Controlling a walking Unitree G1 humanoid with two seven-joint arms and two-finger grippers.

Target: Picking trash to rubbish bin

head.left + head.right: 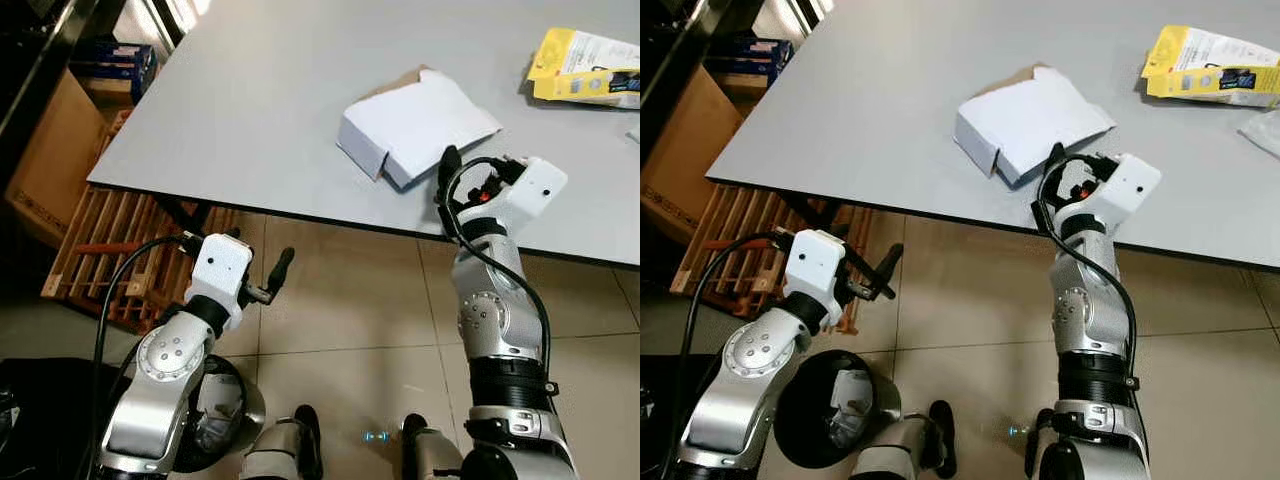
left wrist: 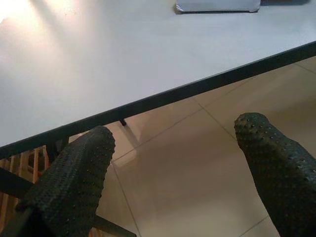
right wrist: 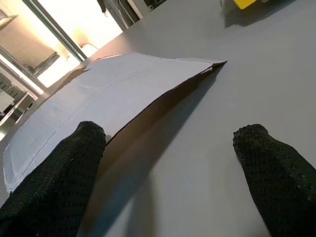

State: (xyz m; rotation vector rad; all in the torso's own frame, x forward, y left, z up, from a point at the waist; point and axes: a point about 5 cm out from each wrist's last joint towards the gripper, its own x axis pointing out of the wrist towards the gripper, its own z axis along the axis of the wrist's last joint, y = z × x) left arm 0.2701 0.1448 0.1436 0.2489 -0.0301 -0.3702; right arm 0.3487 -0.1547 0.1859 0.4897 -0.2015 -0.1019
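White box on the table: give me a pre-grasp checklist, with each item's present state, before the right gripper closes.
1. Right gripper open: ok, fingers spread wide.
2. Aimed at the white box: ok, the box's raised flap lies just ahead of the fingers.
3. Flap between the fingers: not ok, it lies near one finger, not yet between both.
4. Room around the box: ok, the yellow package lies well apart on the table.
5. Left gripper out of the way: ok, open, below the table edge.
6. Black bin ready: ok, on the floor by the robot's left side.

Sharp, unevenly lit views; window glare washes the wrist views' corners.
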